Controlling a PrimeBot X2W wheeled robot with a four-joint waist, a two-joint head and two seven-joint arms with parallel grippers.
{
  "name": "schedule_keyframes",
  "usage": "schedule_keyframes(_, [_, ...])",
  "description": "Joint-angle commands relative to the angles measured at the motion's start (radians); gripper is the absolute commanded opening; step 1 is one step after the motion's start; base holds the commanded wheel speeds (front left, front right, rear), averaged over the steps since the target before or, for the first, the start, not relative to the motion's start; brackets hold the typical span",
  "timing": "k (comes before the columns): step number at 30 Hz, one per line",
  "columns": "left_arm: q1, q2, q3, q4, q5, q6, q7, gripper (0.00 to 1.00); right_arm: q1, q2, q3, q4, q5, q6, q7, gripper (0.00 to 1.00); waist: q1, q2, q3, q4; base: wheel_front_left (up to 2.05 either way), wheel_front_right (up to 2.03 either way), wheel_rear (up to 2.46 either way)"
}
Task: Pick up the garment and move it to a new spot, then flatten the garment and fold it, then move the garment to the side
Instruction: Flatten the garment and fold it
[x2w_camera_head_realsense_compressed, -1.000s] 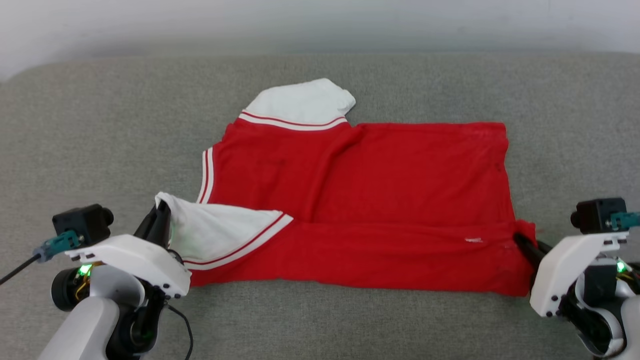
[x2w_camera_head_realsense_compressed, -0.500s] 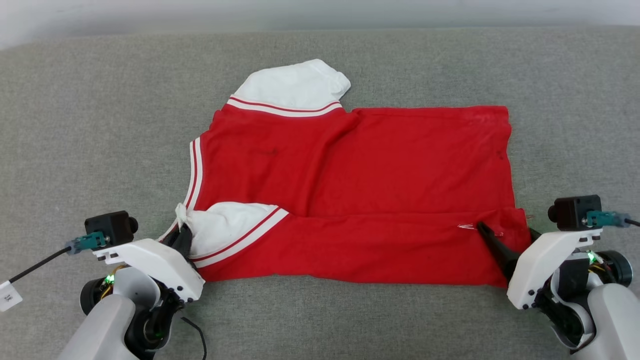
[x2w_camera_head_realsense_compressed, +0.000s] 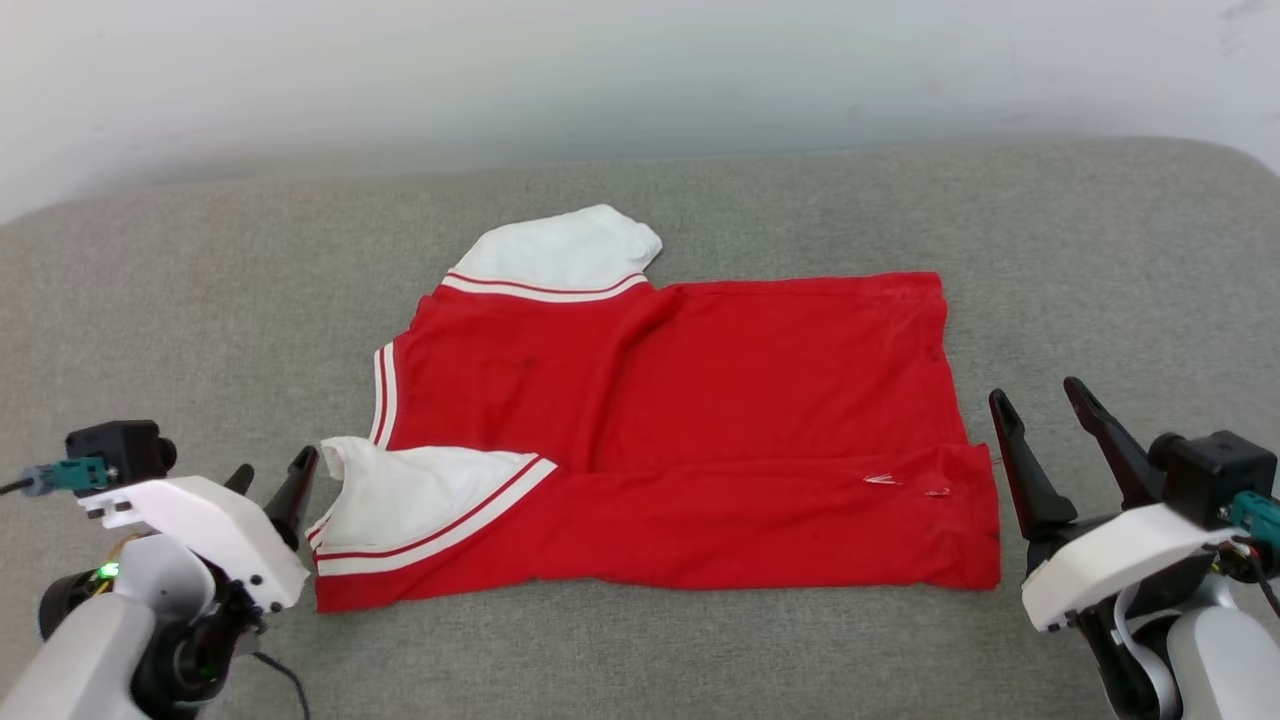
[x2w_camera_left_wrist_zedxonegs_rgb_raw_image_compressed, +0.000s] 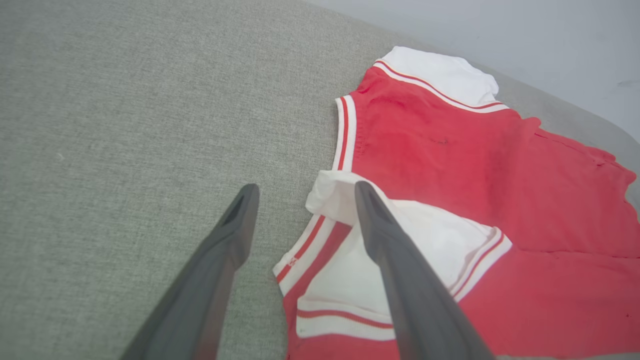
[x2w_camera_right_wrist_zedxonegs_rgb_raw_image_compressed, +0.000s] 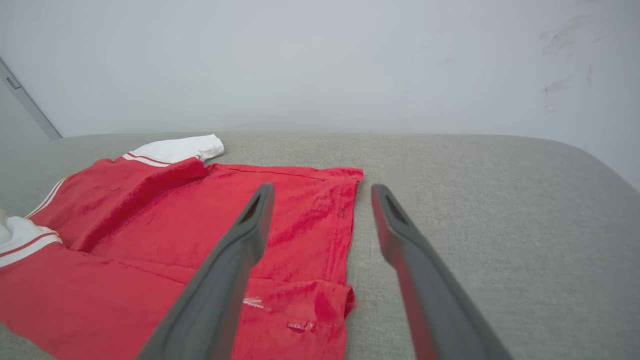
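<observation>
The red garment (x2w_camera_head_realsense_compressed: 700, 420) lies spread on the grey cushion, its near long edge folded over into a band along the front. One white sleeve (x2w_camera_head_realsense_compressed: 560, 255) points to the far side, the other white sleeve (x2w_camera_head_realsense_compressed: 420, 495) lies folded onto the near left corner. My left gripper (x2w_camera_head_realsense_compressed: 270, 480) stands open just left of that near sleeve, holding nothing. In the left wrist view its fingers (x2w_camera_left_wrist_zedxonegs_rgb_raw_image_compressed: 395, 260) frame the sleeve's tip (x2w_camera_left_wrist_zedxonegs_rgb_raw_image_compressed: 332, 192). My right gripper (x2w_camera_head_realsense_compressed: 1045, 415) is open beside the garment's right hem (x2w_camera_right_wrist_zedxonegs_rgb_raw_image_compressed: 350, 220), empty.
A grey fabric cushion (x2w_camera_head_realsense_compressed: 200, 300) carries everything, with bare room on all sides of the garment. A pale wall (x2w_camera_head_realsense_compressed: 600, 70) rises behind its far edge. The cushion's rounded right corner (x2w_camera_right_wrist_zedxonegs_rgb_raw_image_compressed: 590, 155) appears in the right wrist view.
Both grippers have let go of the garment's near corners, opened and drawn back outward. The folded near band now lies flat. The head camera has tilted, shifting the whole picture.
</observation>
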Motion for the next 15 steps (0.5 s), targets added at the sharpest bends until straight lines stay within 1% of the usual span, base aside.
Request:
schedule_keyframes(1, [0.017, 0.025, 0.002, -0.025, -0.017, 0.009, 0.043, 1.0, 0.025, 0.012, -0.012, -0.021, -0.02, -0.001, -0.011, 1.0, 0.0, 0.0, -0.022, -0.015, 0.0, 0.0, 0.0])
schedule_keyframes(3, [0.028, 0.068, 0.0, -0.06, -0.028, 0.024, 0.11, 1.0, 0.046, 0.029, -0.023, -0.046, -0.03, -0.001, -0.009, 1.0, 0.0, 0.0, -0.027, -0.022, 0.0, 0.0, 0.0])
schedule_keyframes(4, [0.059, 0.123, -0.009, -0.118, -0.058, 0.046, 0.224, 1.0, 0.074, 0.052, -0.032, -0.083, -0.046, -0.001, 0.0, 1.0, 0.0, 0.0, -0.026, -0.036, 0.0, 0.0, 0.0])
schedule_keyframes(7, [0.089, 0.169, -0.011, -0.161, -0.09, 0.071, 0.315, 1.0, 0.09, 0.072, -0.035, -0.111, -0.055, -0.001, 0.008, 1.0, 0.0, 0.0, -0.017, -0.051, 0.0, 0.0, 0.0])
schedule_keyframes(10, [0.13, 0.183, -0.018, -0.176, -0.121, 0.087, 0.375, 1.0, 0.091, 0.087, -0.035, -0.128, -0.06, -0.001, 0.015, 1.0, 0.0, 0.0, 0.002, -0.068, 0.0, 0.0, 0.0])
schedule_keyframes(12, [0.14, 0.17, -0.016, -0.176, -0.147, 0.087, 0.39, 1.0, 0.084, 0.092, -0.035, -0.136, -0.061, -0.001, 0.016, 1.0, 0.0, 0.0, 0.017, -0.077, 0.0, 0.0, 0.0])
schedule_keyframes(15, [0.149, 0.159, -0.023, -0.155, -0.156, 0.086, 0.396, 1.0, 0.072, 0.097, -0.036, -0.144, -0.059, -0.001, 0.018, 1.0, 0.0, 0.0, 0.041, -0.088, 0.0, 0.0, 0.0])
